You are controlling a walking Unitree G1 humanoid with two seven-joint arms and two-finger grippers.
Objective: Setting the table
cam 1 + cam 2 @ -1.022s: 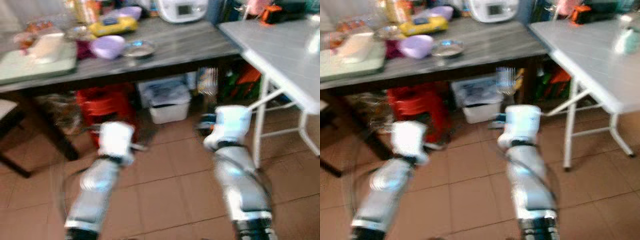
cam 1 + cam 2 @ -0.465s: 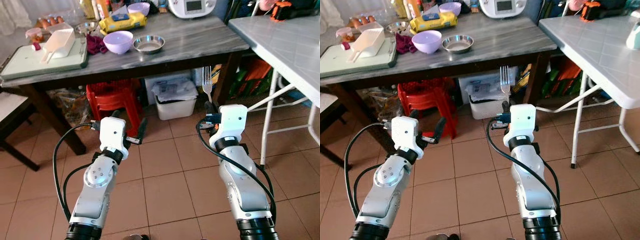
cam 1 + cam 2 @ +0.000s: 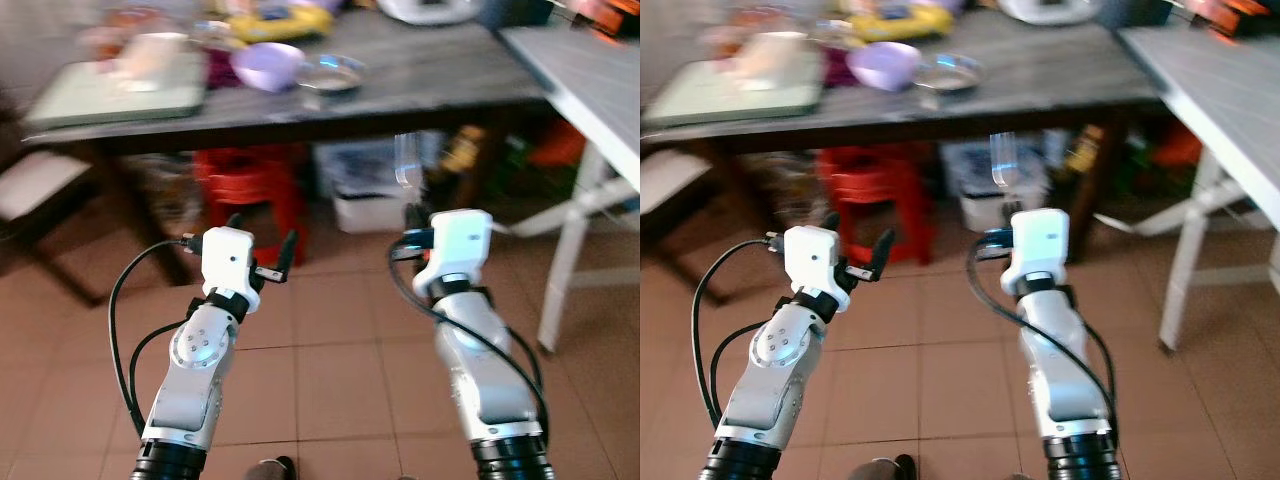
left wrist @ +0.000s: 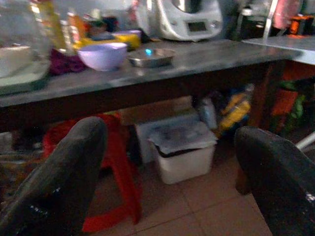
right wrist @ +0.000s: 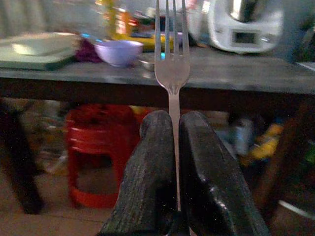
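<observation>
— Fork (image 5: pixel 172 73) position?
— It is clamped upright between the closed fingers (image 5: pixel 147 187) of the right gripper (image 3: pixel 1006 213), above the tiled floor (image 3: pixel 330 350), before the dark table's front edge (image 3: pixel 300 118).
— Left gripper (image 3: pixel 262 242)?
— Fingers are spread wide, nothing is held.

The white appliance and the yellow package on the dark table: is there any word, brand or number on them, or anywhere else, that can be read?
None can be read.
White appliance: it has a small dark display panel, but whatever it shows is too blurred to read.
Yellow package: a dark patch on top, blurred, no letters legible.
Bottles at the back of the dark table: coloured labels, too small and blurred.
Fork in the right gripper: no marking visible.
</observation>
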